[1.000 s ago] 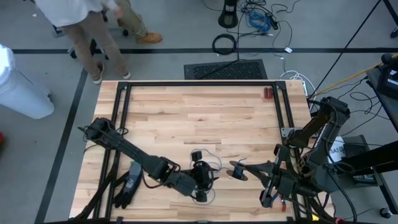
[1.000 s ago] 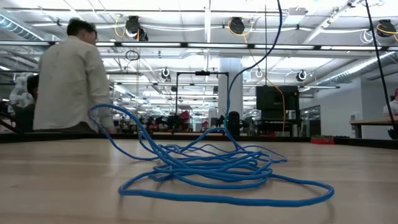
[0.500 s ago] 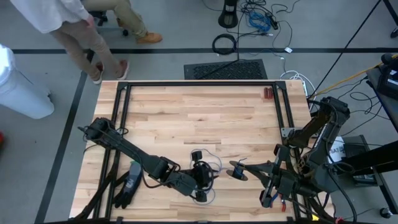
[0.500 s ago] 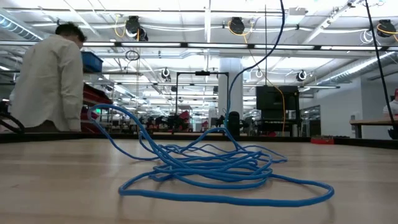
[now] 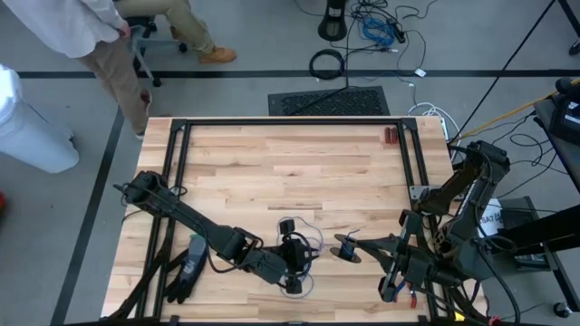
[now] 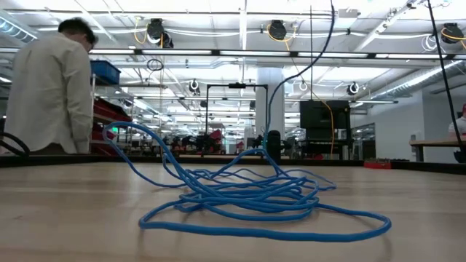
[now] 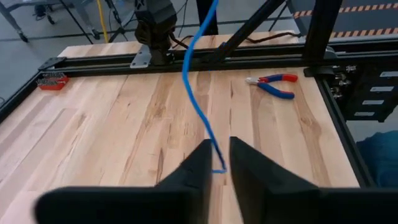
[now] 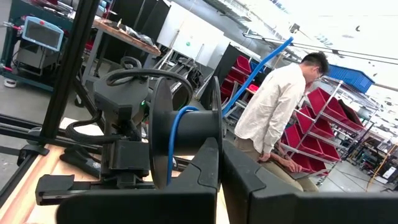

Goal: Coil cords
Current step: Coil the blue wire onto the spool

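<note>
A black glove (image 5: 184,269) lies at the near left edge of the wooden tabletop (image 5: 272,172). Red-handled pliers (image 7: 272,83) lie on the tabletop too. A person in a white coat (image 6: 49,87) stands beyond its far left corner.

No readable text — no labels, brands, numbers or signs show clearly enough in any view.

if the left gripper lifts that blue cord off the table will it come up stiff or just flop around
Probably floppy. The blue cord lies in loose, tangled loops on the table, so it likely droops and drags. It looks thin and probably light. In the left gripper, whose fingers stand close around one strand, it might slip, being so thin.
</note>
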Controlling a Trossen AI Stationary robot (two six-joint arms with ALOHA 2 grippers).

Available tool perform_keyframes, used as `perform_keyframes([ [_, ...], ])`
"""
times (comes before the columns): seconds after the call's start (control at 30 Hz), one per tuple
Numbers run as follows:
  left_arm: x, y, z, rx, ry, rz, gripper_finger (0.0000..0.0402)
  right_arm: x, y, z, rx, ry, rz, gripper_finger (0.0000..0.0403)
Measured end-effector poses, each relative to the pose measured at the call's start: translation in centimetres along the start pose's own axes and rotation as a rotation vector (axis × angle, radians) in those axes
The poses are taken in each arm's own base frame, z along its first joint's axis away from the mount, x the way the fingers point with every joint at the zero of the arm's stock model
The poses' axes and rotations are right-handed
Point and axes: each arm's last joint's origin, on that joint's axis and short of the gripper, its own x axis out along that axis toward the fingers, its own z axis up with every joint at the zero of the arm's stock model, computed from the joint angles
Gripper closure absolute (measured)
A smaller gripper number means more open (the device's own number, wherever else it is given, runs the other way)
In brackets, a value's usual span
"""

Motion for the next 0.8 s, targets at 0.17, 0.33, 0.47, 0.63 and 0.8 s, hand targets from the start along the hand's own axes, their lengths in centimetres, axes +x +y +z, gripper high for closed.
perform_keyframes([
  [0.17, 0.0, 0.0, 0.0, -0.005, 0.0, 0.0, 0.028, 0.0, 0.0, 0.0, 0.0, 0.0, 0.0, 0.0403],
  [0.33, 0.0, -0.02, 0.0, -0.004, 0.001, -0.007, 0.0274, 0.0, 0.0, 0.0, 0.0, 0.0, 0.0, 0.0403],
  [0.47, 0.04, 0.04, 0.01, -0.005, 0.002, -0.007, 0.0274, 0.0, 0.0, 0.0, 0.0, 0.0, 0.0, 0.0403],
  [0.63, 0.14, 0.2, 0.04, -0.012, 0.002, -0.003, 0.0278, 0.0, 0.0, 0.0, 0.0, 0.0, 0.0, 0.0403],
  [0.8, 0.13, 0.18, 0.03, -0.01, 0.002, -0.003, 0.0312, 0.0, 0.0, 0.0, 0.0, 0.0, 0.0, 0.0403],
])
